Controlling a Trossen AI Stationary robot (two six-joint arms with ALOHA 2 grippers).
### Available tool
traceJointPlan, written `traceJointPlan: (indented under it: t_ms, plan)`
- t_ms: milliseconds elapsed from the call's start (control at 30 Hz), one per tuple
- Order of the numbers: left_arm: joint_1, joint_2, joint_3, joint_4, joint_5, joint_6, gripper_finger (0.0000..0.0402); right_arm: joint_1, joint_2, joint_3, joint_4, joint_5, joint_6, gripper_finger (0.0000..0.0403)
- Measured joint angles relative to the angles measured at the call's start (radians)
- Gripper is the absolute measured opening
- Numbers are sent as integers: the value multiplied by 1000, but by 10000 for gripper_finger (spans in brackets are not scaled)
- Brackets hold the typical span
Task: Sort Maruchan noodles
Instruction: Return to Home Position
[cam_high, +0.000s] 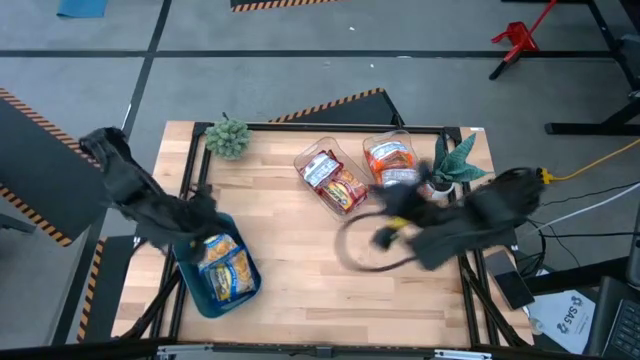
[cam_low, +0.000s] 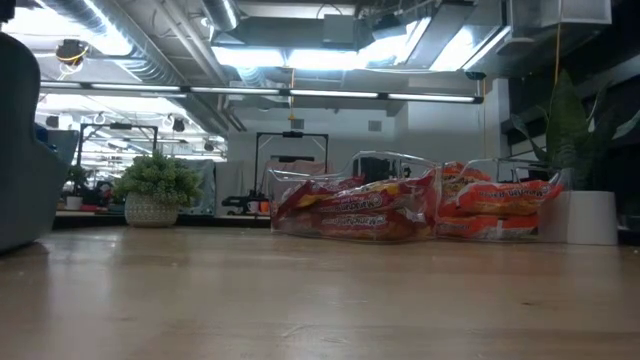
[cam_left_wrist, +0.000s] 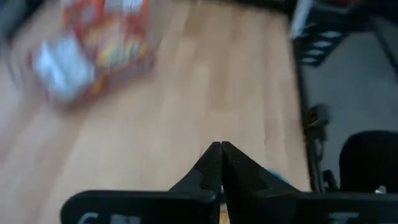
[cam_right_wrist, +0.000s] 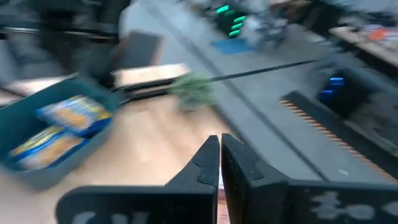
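Sorting seems finished, as all Maruchan noodles (cam_high: 225, 268) lie in the blue bin (cam_high: 195, 292) at lower left or two clear bins (cam_high: 303, 160) at upper centre, while the left gripper (cam_left_wrist: 221, 145) beside the blue bin and the right gripper (cam_right_wrist: 219, 138) at middle right are both clenched on nothing.

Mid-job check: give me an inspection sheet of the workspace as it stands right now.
Surface: wooden table, no loose packets seen.
Job's things: blue-and-yellow packets in blue bin; red packets in first clear bin; orange packets in second clear bin.
Clutter: small green plant; potted plant.
Grippers: left gripper fingers shut, empty, by the blue bin; right gripper fingers shut, empty, over the table's right side.
Cables: yellow cable on the floor.
Surroundings: red stand; no person seen.
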Motion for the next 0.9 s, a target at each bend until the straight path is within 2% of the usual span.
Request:
traceJointPlan:
  t_ms: [67,100,167,233,400,500,600,700,833,900]
  plan:
    - [-28,-27,56,0,-33,122,0,48,-64,-1,-167,105,145,2]
    - [-40,-44,81,-1,-57,168,0,74,-96,-17,-186,145,216,2]
    - [-62,-82,124,-13,-97,261,0,128,-186,-115,-141,173,198,2]
    - [-73,-127,139,-29,-98,293,0,190,-267,-230,-99,189,209,2]
    - [-76,-237,95,-34,-124,269,0,253,-497,-651,-103,274,521,1]
    - [-76,-317,18,4,-142,267,0,261,-648,-935,-1,283,699,1]
    - [-76,-415,-115,114,-119,272,0,261,-787,-1222,237,270,756,0]
    - [-76,-539,-265,265,-17,286,0,260,-917,-1479,584,226,680,0]
    - [-76,-711,-467,483,104,332,0,245,-1022,-1764,1218,73,356,0]
    - [-76,-798,-553,581,162,361,0,211,-1048,-1875,1592,-90,130,0]
